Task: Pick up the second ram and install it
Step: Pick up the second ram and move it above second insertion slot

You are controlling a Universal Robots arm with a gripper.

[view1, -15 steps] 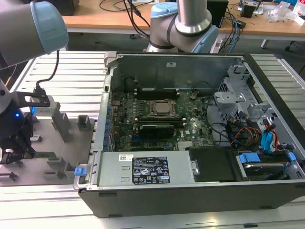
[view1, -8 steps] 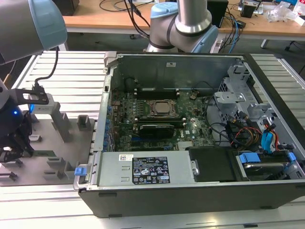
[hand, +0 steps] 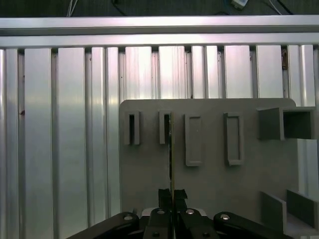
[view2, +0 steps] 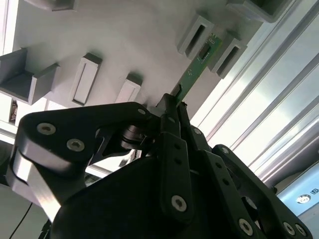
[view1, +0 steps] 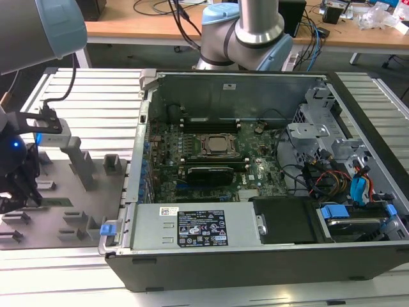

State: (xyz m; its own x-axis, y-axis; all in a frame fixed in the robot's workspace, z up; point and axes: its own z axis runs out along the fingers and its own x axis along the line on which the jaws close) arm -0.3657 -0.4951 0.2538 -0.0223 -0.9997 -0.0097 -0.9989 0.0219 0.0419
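Note:
The second ram [view2: 197, 67] is a thin green stick, seen edge-on in the first wrist view [hand: 171, 149]. My gripper [view2: 173, 103] is shut on its near end, with the black fingertips [hand: 164, 195] pressed against both faces. The stick's far end lies between two grey holder blocks [view2: 193, 34] on the grey plate [hand: 209, 174]; whether it still rests in them I cannot tell. In the exterior view my gripper [view1: 21, 185] hangs over that plate at the exterior view's left, well apart from the motherboard [view1: 211, 153] in the open computer case.
Several grey holder blocks [view1: 81, 163] stand up from the plate around the gripper. The case wall [view1: 142, 128] rises between the plate and the motherboard. Cables and drive bays [view1: 345, 173] crowd the case on the exterior view's right. A ribbed aluminium table [hand: 65, 124] lies under everything.

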